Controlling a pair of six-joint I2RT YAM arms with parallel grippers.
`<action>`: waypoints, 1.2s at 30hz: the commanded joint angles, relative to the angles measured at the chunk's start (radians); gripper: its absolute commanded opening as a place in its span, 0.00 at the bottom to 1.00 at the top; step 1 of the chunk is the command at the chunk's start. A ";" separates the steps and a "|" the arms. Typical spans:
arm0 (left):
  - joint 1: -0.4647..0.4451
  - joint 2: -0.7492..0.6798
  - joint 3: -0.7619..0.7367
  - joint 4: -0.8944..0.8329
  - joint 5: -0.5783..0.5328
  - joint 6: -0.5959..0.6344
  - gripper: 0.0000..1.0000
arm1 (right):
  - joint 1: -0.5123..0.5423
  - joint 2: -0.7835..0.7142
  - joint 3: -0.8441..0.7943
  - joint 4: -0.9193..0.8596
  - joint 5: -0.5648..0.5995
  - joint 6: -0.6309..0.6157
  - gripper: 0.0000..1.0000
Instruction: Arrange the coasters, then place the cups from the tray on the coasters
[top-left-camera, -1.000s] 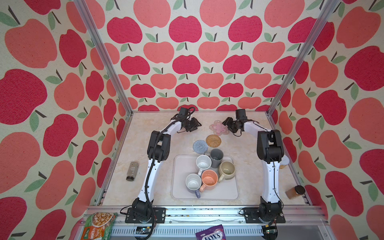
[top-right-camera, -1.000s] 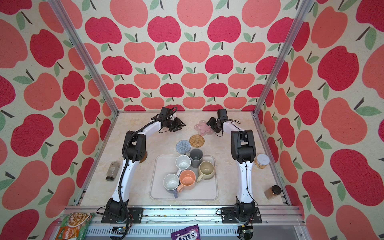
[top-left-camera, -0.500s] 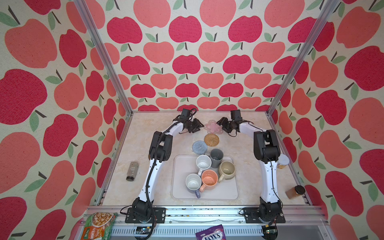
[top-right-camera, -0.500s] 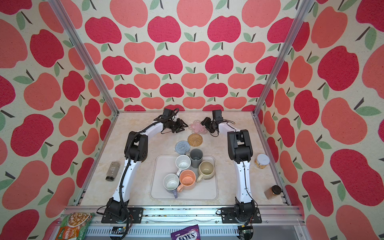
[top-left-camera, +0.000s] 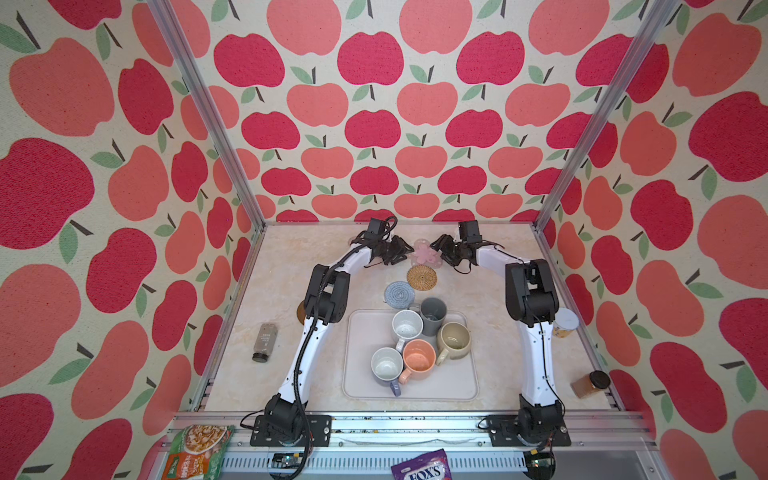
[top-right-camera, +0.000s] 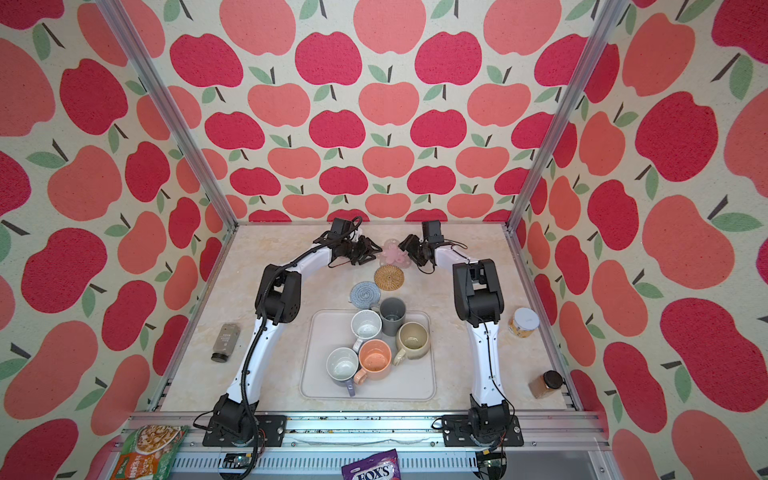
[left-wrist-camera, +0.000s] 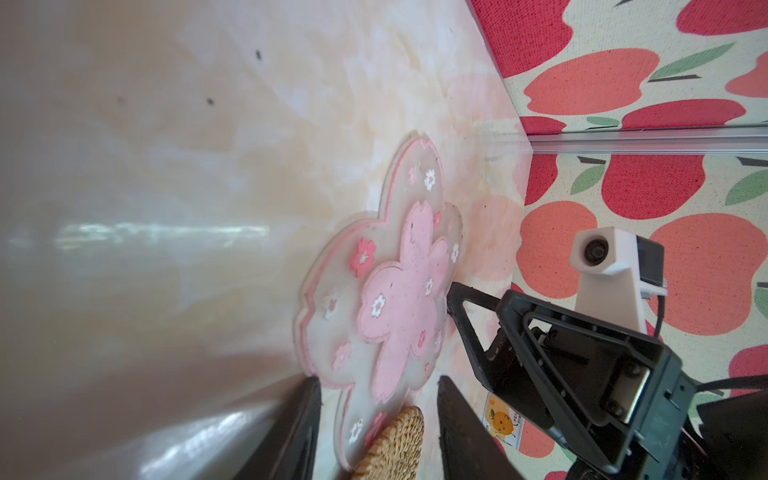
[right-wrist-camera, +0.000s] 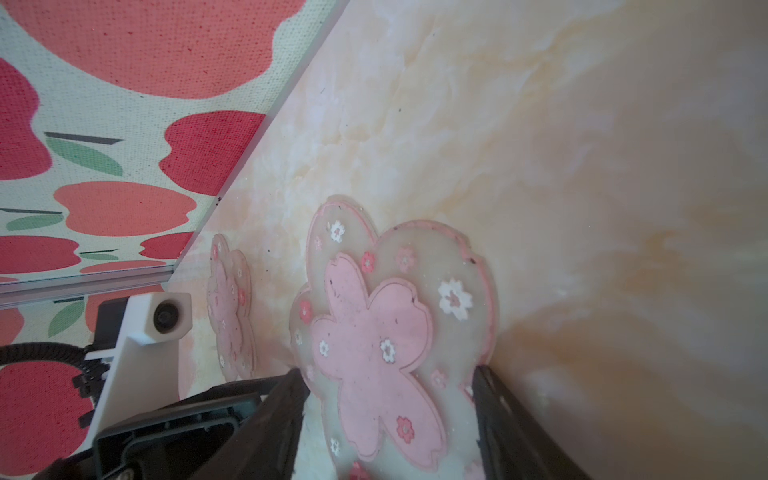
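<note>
Two pink flower coasters lie at the back middle of the table. My right gripper is open, its fingers either side of the nearer flower coaster; the second flower coaster lies beyond. My left gripper is open over a flower coaster's edge, facing the right gripper. The rattan coaster and blue-grey coaster lie nearer. A dark brown coaster peeks from behind the left arm. The tray holds white, dark grey, beige, peach and lavender-grey cups.
A small bottle lies on its side at the left. A white-lidded jar and a brown spice jar stand along the right edge. Snack packets lie in front of the rail. Apple-patterned walls enclose three sides.
Both grippers have moved inward toward the pink flower coasters, closing the gap between them. The cups have not moved, but the rattan coaster has shifted slightly left and back.
</note>
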 joint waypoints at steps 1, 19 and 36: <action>-0.026 0.075 0.018 -0.007 -0.004 -0.030 0.48 | 0.002 0.080 -0.022 -0.076 -0.024 0.015 0.67; -0.028 0.196 0.158 0.104 -0.072 -0.132 0.48 | -0.033 0.190 0.156 -0.125 -0.056 0.012 0.67; -0.028 0.235 0.220 0.109 -0.094 -0.154 0.48 | -0.034 0.234 0.238 -0.138 -0.067 0.011 0.67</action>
